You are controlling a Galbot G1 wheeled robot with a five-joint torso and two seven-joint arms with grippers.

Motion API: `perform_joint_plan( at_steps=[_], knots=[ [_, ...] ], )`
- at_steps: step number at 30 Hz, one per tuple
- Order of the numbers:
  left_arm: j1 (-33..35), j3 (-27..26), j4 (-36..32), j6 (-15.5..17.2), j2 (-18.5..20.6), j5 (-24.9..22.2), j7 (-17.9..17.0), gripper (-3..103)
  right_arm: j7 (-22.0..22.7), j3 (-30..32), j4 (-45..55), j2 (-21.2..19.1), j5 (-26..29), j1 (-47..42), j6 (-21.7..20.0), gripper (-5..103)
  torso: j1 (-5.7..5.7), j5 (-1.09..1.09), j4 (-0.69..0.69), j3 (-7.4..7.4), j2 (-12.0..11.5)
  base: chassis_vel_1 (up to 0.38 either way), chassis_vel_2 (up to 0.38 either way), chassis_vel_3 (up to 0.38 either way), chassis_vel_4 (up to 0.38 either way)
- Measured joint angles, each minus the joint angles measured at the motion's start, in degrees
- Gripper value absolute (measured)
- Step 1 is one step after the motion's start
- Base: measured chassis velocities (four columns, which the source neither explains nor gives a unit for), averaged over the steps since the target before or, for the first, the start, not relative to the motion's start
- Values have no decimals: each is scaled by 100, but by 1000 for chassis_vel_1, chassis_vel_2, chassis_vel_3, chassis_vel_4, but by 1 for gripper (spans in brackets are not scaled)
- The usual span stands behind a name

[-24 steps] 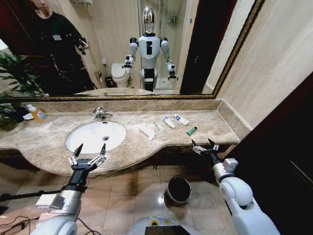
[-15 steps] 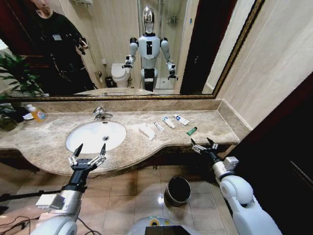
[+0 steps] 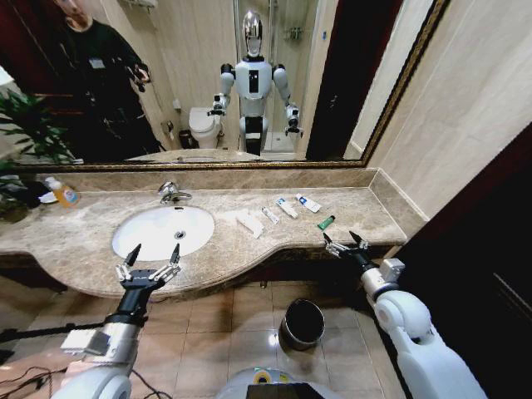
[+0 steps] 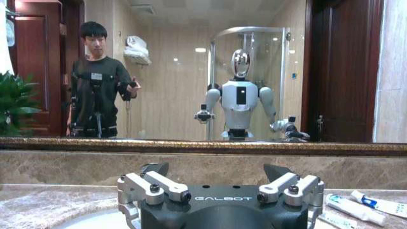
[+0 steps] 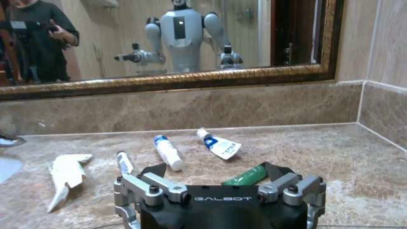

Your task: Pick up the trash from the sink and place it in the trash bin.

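A white oval sink (image 3: pixel 163 230) sits in a beige, brown-veined marble countertop (image 3: pixel 100 224), with white wrappers (image 3: pixel 249 222), white tubes with blue marks (image 3: pixel 287 208) and a green tube with a black cap (image 3: pixel 326 222) lying on the stone. An orange soap bottle (image 3: pixel 64 194) stands by dark green leaves (image 3: pixel 29 133). On the tan floor tiles (image 3: pixel 208 349) is a dark trash bin (image 3: pixel 302 322) with a shiny silver rim.
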Motion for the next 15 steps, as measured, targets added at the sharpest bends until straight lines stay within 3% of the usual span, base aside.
perform_joint_plan(
  at_steps=[2, 15],
  knots=[
    [0, 0, 0, 0, 0, 0, 0, 100, 52, -38, -62, -10, 3, 92, -23, 100, 0, 1, 0, 0, 0, 0, 0, 0, 0],
    [0, 0, 0, 0, 0, 0, 0, 100, 1460, -1152, -1430, 11, 192, 1895, -168, 100, 0, 0, 1, 0, 0, 0, 0, 0, 0]
  ],
)
